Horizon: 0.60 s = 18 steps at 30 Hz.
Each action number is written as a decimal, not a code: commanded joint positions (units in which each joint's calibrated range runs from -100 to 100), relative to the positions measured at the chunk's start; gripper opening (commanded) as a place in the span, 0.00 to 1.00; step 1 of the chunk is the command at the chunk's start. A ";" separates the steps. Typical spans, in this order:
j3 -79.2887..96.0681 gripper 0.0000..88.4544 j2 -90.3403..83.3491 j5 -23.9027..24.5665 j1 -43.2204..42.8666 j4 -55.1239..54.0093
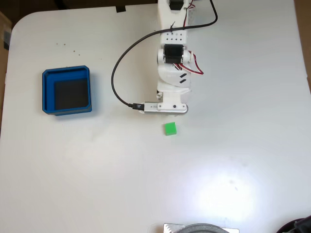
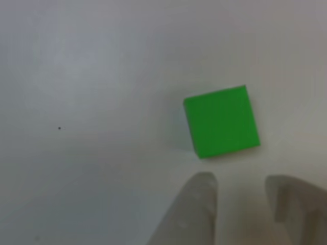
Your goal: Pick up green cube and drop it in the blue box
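The green cube [image 1: 169,128] lies on the white table just below the folded white arm [image 1: 172,73] in the fixed view. The blue box [image 1: 67,91], with its dark floor, stands far to the left of the cube and holds nothing. In the other view the cube [image 2: 221,121] fills the right of centre. My gripper [image 2: 239,196] enters from the bottom edge, its two pale fingertips [image 2: 200,201] spread apart just short of the cube, with nothing between them. It is open and does not touch the cube.
A black cable [image 1: 116,73] loops from the arm's base to its wrist, left of the arm. A grey round object [image 1: 201,228] sits at the table's bottom edge and a dark shape [image 1: 299,225] in the bottom right corner.
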<state>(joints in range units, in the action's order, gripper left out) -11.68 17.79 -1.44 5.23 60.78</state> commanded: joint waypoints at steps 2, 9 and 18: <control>-4.21 0.03 0.18 -2.39 -1.03 0.09; -4.57 0.03 0.35 -6.94 -0.72 -0.57; -4.66 0.03 2.77 -6.64 -0.87 -0.57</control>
<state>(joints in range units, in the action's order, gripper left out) -12.57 20.89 -7.99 4.44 60.70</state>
